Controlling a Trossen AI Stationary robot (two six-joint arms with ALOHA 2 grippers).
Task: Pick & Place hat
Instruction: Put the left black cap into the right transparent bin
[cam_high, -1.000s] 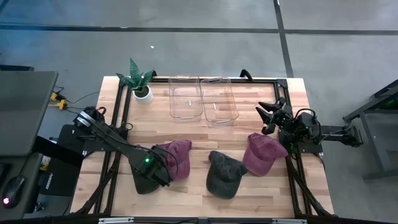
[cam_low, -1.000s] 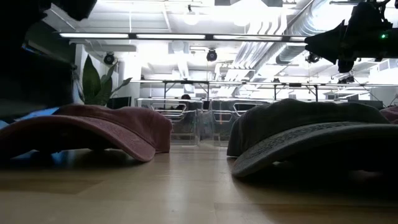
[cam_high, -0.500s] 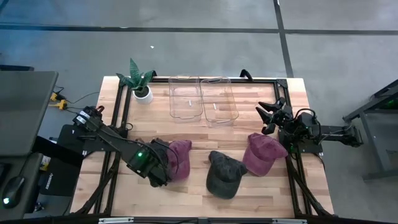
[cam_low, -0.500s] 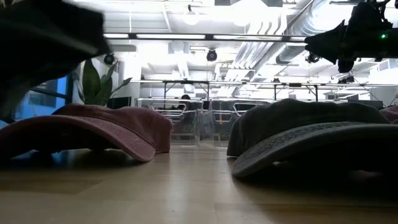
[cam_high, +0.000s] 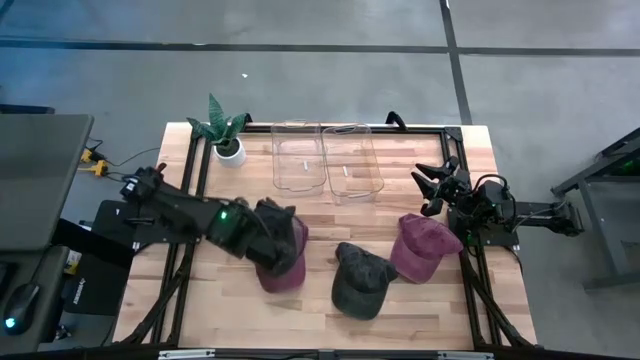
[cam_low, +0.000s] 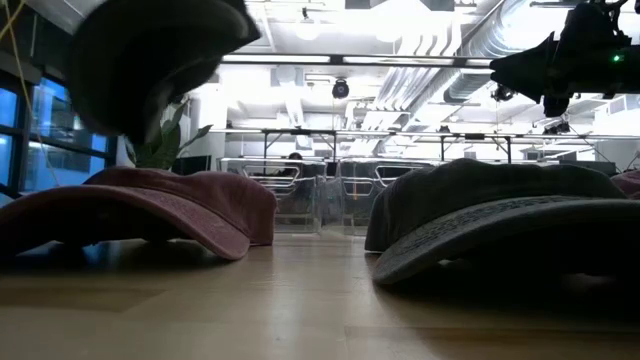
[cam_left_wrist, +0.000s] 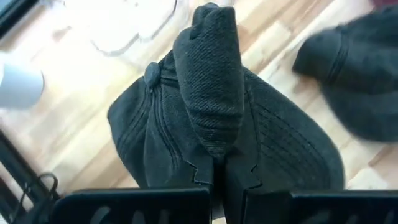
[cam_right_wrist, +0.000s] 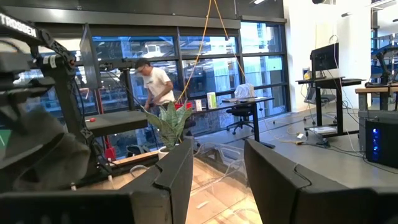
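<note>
Left pincer (cam_left_wrist: 217, 177) pinching dark hat (cam_left_wrist: 217, 118) by fabric fold, aloft over maroon hat (cam_high: 285, 262). Thin grip: slip risk, hat drops onto it. Right pincer (cam_right_wrist: 214, 180) spread, idle at tabletop (cam_high: 330, 215) edge.

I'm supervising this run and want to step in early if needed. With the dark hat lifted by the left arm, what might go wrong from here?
1. The left gripper pinches only a fold of the dark hat, so the hat may slip out in transit.
2. The hat hangs above the maroon hat; moving low might drag it.
3. The clear bins sit close together near the potted plant; a loose hat could land across a rim. The right gripper waits at the table's right edge.
</note>
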